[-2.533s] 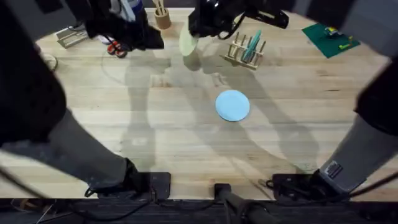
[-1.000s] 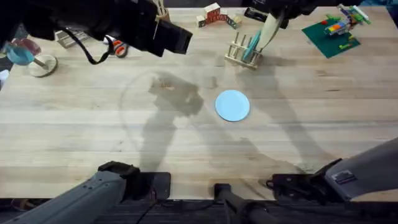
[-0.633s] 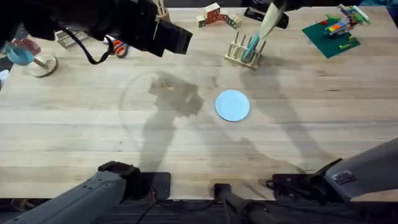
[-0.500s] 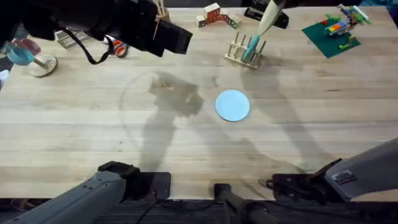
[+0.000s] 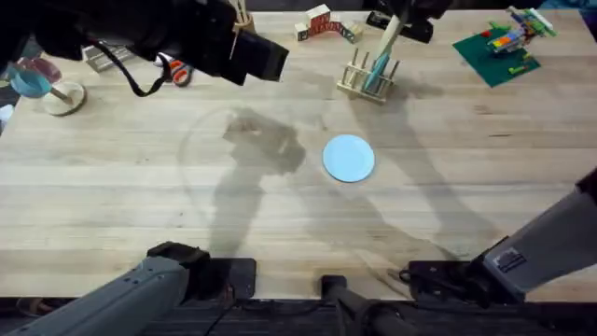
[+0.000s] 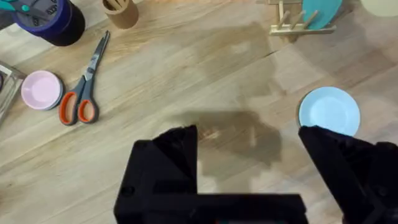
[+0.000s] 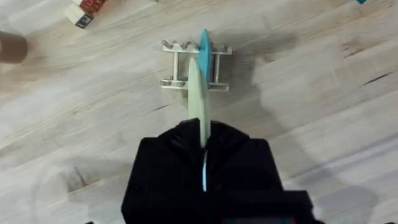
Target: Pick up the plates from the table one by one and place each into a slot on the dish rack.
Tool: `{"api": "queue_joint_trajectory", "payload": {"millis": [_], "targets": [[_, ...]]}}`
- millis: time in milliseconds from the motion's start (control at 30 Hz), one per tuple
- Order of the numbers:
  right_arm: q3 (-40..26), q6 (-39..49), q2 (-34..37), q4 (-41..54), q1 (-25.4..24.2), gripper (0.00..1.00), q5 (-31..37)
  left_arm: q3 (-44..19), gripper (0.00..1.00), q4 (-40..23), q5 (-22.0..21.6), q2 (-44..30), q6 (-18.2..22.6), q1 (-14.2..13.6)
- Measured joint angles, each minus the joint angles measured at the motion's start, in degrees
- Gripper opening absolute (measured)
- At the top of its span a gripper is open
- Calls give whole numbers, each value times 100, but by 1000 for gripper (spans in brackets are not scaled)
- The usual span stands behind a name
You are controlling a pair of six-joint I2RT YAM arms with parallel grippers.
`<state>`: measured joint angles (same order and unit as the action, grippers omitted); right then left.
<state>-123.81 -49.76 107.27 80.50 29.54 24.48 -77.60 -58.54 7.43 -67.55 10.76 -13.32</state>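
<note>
The butcher-block table (image 5: 112,196) stretches wide and mostly bare around me, so there is generous room in the middle for an arm to swing. At its far side stands the little wooden dish rack (image 5: 367,77), with a teal plate (image 7: 204,46) already standing on edge between its pegs. The left gripper (image 6: 249,140) hangs above the wood, fingers spread wide and holding nothing. The right gripper (image 7: 202,140) is closed on the rim of the cream plate (image 7: 196,99), carrying it edge-on just over the rack, beside the teal one. The light blue plate (image 5: 349,157) lies flat near the table's centre, well apart from everything. These plates look stiff, light and smooth, probably slippery; lying flat, one is best pinched at the rim. The pegs crowd closely, so lowering wants care.
</note>
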Motion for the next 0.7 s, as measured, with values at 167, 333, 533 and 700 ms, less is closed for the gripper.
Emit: {"api": "queue_joint_trajectory", "payload": {"millis": [167, 333, 533, 700], "targets": [[0, -32, 183, -51, -43, 31, -2, 0, 993, 0, -1, 0, 0, 0], [0, -105, 353, -56, -204, 31, -6, 0, 993, 0, 1, 0, 0, 0], [0, -125, 526, -162, -406, 31, -145, 0, 993, 0, 0, 0, 0, 0], [-2, -29, 592, -292, -466, 31, -291, 0, 993, 0, -1, 0, 0, 0]]}}
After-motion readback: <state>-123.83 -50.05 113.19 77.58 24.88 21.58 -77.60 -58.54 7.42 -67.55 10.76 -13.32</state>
